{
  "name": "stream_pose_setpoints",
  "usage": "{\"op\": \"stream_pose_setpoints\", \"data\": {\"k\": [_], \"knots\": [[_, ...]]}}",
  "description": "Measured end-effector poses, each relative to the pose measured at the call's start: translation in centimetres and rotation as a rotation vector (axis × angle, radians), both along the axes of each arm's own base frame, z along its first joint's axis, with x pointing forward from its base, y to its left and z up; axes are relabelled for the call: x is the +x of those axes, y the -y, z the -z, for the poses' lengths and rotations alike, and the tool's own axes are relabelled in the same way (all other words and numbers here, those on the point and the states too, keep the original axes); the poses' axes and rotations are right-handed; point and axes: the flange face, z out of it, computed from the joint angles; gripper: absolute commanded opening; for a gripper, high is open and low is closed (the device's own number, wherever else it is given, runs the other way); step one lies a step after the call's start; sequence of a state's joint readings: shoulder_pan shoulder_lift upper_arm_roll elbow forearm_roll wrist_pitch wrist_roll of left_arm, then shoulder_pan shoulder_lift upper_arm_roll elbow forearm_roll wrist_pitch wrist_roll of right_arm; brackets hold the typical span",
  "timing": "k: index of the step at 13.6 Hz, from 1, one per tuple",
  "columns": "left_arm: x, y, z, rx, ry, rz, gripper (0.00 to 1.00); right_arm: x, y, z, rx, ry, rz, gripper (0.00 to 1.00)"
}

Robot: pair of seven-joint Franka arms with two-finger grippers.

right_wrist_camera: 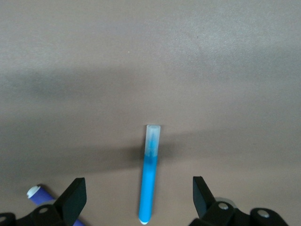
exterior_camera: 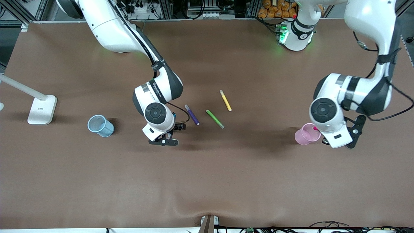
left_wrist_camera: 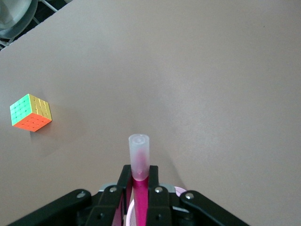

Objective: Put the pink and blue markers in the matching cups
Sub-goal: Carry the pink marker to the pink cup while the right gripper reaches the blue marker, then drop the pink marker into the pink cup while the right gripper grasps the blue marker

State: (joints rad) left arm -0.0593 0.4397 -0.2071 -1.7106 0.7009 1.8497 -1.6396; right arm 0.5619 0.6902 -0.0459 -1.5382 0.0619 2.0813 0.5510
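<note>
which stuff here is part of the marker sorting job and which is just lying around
Job:
- magenta-pink marker with pale cap, in the shut left hand over the pale pink cup
- mid-blue marker, on the table below the open right hand's fingers
- light blue mesh cup

Lying about:
- dark purple marker
- green marker
- yellow marker
- multicoloured puzzle cube
- white lamp base

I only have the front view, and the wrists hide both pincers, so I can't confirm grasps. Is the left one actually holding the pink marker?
Observer: Yes. The left wrist view shows the left pincer shut on the pink marker, pale cap sticking out, over the pink cup.
Operator: And the blue marker? I can't find it from here.
Observer: It's under the right arm's hand. The right wrist view shows the blue marker lying flat on the table, with the open right pincer hovering above it, not gripping. The purple marker lies beside it.
</note>
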Motion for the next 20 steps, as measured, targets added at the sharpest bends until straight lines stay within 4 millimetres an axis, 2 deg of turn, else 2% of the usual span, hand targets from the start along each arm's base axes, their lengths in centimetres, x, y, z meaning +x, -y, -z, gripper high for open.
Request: {"op": "stream_pose_setpoints", "data": {"k": [4,9,10,12,17,18,19,20], "knots": [[-0.4,1.4,2.1,0.069,0.001,-0.003,0.00,-0.8,0.7,2.8,0.018,0.043,0.006,1.00],[-0.8,2.6,5.2,0.109,0.006,-0.023,0.00,-1.5,1.3,4.5,0.021,0.054,0.009,1.00],[-0.9,2.9,5.5,0.110,0.006,-0.023,0.24,-1.5,1.4,4.7,0.021,0.056,0.009,1.00],[-1.0,3.4,5.7,0.111,0.008,-0.022,1.00,-1.5,1.4,5.4,0.022,0.060,0.009,1.00],[-0.7,3.4,5.3,0.109,-0.004,0.004,1.00,-1.6,1.5,6.7,0.020,0.059,0.010,1.00],[-0.6,3.4,5.1,0.107,-0.010,0.015,1.00,-1.6,1.5,6.8,0.020,0.060,0.010,0.76],[-0.4,3.4,4.8,0.104,-0.018,0.031,1.00,-1.6,1.5,6.8,0.020,0.061,0.010,0.21],[-0.1,3.3,4.4,0.096,-0.022,0.040,1.00,-1.5,1.4,6.7,0.023,0.066,0.010,0.00]]}}
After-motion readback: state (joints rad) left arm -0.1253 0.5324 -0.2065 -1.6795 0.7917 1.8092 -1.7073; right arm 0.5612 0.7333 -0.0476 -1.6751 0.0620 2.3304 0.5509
